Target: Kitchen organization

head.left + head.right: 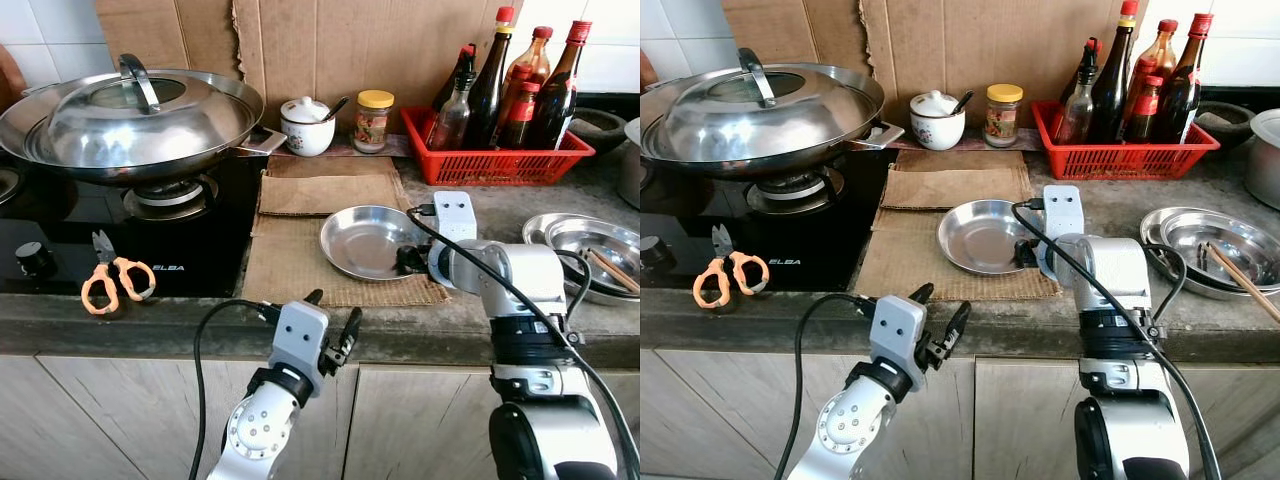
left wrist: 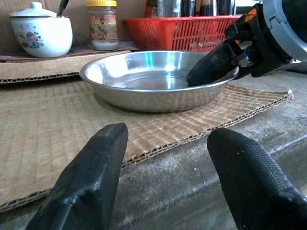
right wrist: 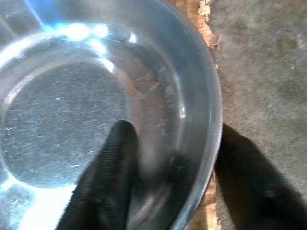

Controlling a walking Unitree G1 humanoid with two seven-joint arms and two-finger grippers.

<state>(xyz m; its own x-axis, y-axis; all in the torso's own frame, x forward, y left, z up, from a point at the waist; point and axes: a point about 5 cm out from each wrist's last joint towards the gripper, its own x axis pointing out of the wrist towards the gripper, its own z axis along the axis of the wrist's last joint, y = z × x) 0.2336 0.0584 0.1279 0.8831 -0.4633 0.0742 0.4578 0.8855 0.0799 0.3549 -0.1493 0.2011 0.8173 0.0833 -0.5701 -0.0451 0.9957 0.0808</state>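
The right gripper (image 3: 172,158) straddles the rim of the shallow round steel dish (image 1: 362,240) at its 3 o'clock edge, on brown cardboard (image 1: 290,250). The left gripper (image 1: 335,325), fingers spread, hovers at the dish's 7 o'clock.

The right gripper (image 1: 408,260) is hiding part of the steel plate's (image 1: 355,240) rim; the wok (image 1: 60,135) is running off frame.
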